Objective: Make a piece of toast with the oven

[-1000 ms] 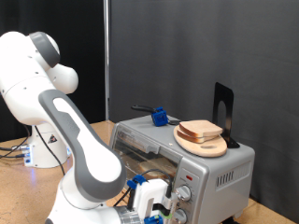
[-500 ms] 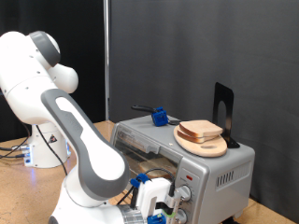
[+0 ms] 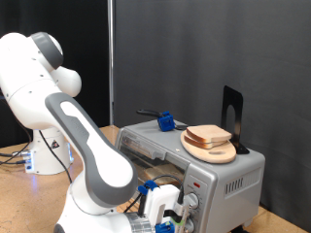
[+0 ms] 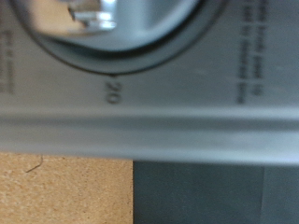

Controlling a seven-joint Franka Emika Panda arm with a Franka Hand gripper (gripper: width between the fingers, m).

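While fingers (image 3: 179, 212) meet round knobs (image 3: 190, 202), boxy oven (image 3: 228, 175) gleams.

Arm (image 3: 73, 146): white and grey Panda, base at exterior view's left, upper links rising high, forearm sweeping down toward bottom centre.
Wrist (image 3: 146, 202): low, at exterior view's bottom, white housing with blue cable clips.
Gripper (image 3: 178, 219): bottom centre of exterior view, pointing toward the view's right; fingers partly cut off, jaw state unclear.
Wrist view: no fingers showing.
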